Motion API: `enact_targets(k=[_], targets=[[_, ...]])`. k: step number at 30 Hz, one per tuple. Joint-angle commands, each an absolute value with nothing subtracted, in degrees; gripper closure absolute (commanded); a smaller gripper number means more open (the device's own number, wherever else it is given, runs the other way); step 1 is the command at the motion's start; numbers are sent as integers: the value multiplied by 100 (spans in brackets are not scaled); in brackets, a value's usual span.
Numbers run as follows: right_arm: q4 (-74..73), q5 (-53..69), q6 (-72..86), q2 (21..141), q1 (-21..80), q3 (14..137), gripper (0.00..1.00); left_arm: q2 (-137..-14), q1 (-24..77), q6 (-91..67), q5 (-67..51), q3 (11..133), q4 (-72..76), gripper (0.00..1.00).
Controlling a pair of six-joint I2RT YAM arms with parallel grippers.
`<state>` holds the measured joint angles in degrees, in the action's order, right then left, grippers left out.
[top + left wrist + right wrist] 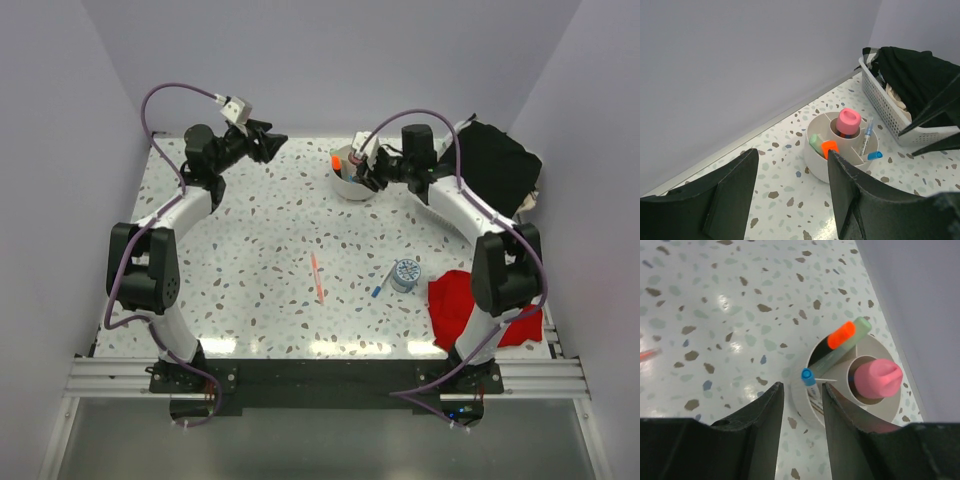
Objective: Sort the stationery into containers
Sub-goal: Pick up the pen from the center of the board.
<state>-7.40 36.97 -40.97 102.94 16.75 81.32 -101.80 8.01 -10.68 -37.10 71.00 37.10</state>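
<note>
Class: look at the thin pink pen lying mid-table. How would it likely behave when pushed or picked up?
The pink pen is slim and straight, so it is probably stiff and light. It lies flat on the glossy table, so a sideways nudge may well roll or slide it.

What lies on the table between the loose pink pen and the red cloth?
In the top view, a small blue pen and a round grey object lie there, close together.
</note>
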Motion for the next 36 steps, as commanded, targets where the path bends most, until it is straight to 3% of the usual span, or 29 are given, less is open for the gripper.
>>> enact_targets(k=[1, 7, 14, 17, 21, 27, 30, 36], targets=[[-3356, 4746, -6044, 9799, 1880, 8524, 59, -9958, 817, -949, -3420, 7207, 3692, 37], [-5342, 5353, -6054, 10441, 2205, 9177, 59, -9625, 791, -511, -2989, 6981, 2014, 37], [-5801, 4703, -7849, 10450, 3005, 8719, 59, -8763, 712, -27, -2066, 6232, 1058, 34], [-5266, 4745, -6544, 10713, 3278, 8955, 59, -8710, 625, 141, -1592, 6223, 495, 33], [-4388, 4852, -3464, 11162, 3401, 9211, 62, -8622, 449, 88, -1310, 6196, 45, 33], [-3164, 3386, -332, 11451, 3638, 8912, 65, -8271, 132, 149, -1406, 5951, -263, 33], [-3296, 2824, 760, 11663, 3639, 9053, 67, -8043, 27, 254, -1433, 5757, -229, 33], [-3243, 1533, 1343, 11593, 4024, 8973, 64, -7647, -184, 439, -1520, 5283, -88, 33]])
